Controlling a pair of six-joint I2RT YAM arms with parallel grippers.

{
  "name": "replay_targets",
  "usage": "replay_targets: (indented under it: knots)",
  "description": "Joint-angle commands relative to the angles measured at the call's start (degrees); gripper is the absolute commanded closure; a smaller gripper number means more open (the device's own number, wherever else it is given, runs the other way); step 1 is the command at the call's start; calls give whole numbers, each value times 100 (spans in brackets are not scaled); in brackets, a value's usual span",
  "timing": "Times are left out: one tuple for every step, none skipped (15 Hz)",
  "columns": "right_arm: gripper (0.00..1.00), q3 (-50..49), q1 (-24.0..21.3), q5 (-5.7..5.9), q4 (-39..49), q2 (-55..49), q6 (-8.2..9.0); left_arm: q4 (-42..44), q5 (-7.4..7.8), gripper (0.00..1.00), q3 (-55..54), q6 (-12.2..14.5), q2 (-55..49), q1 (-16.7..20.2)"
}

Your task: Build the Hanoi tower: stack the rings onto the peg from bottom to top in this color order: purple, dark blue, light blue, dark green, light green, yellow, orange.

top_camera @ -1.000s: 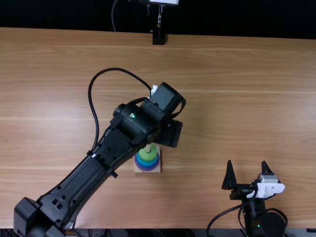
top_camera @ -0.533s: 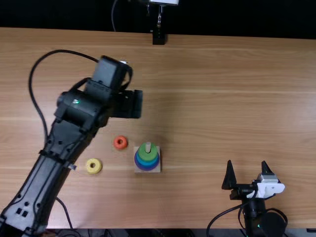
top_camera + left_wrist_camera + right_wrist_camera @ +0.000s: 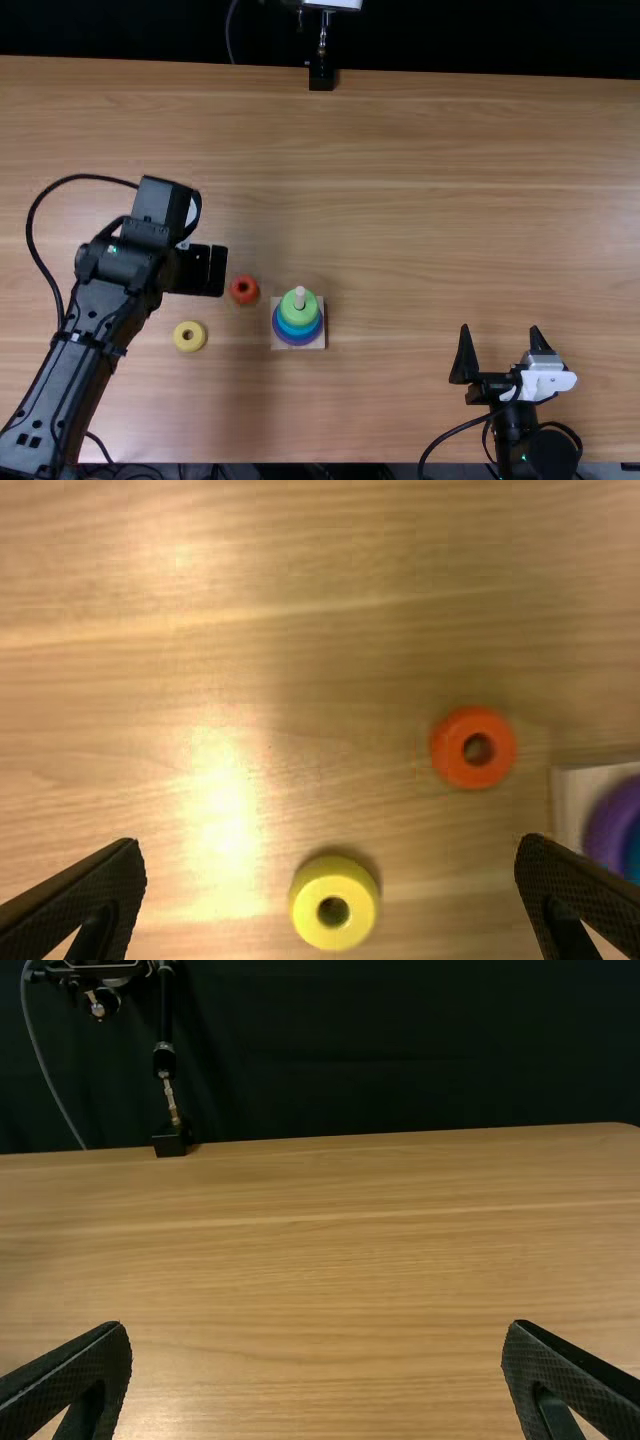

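My left gripper (image 3: 205, 270) is over the table left of the orange ring (image 3: 244, 290) and above the yellow ring (image 3: 190, 336). In the left wrist view my left gripper (image 3: 330, 890) stands open, with the yellow ring (image 3: 334, 904) lying on the table between its fingertips and the orange ring (image 3: 473, 748) farther off. The peg (image 3: 299, 297) rises from a square wooden base (image 3: 312, 343), with a green ring (image 3: 299, 312) topmost, blue beneath it and a purple ring (image 3: 293, 339) lowest. My right gripper (image 3: 506, 350), also open, holds nothing; the right wrist view shows this gripper (image 3: 315, 1360) too.
A black stand foot (image 3: 321, 78) is at the table's far edge, with a cable beside it. The wooden table (image 3: 450, 200) spreads between the arms. Loose cables lie near the left arm's base and around the right gripper.
My left gripper has swung left from above the peg, first away and then nearer the table's front. Both loose rings came out from under the arm. The right arm kept still.
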Motion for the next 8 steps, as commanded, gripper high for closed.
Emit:
replay_targets:
  knots:
    - [0, -66, -23, -40, -31, -69, -22, 341, 56, 0, -522, 116, -370, -1]
    - [0, -58, -23, -40, -31, -69, -22, 647, 56, 0, -918, 105, -467, -1]
    - [0, -58, -23, -40, -31, -69, -22, 826, 14, 0, -1234, 116, -563, -10]
    - [0, -58, -23, -40, -31, -69, -22, 879, -7, 0, -1454, 116, -572, -28]
    - [0, -58, -23, -40, -31, -69, -22, 869, -17, 0, -1674, 116, -572, -54]
    - [0, -58, -23, -40, -31, -69, -22, 869, -28, 0, -1805, 127, -572, -63]
    - [0, -58, -23, -40, -31, -69, -22, 869, -38, 0, -1920, 127, -563, -116]
    - [0, -58, -23, -40, -31, -69, -22, 879, -49, 0, -1999, 127, -546, -160]
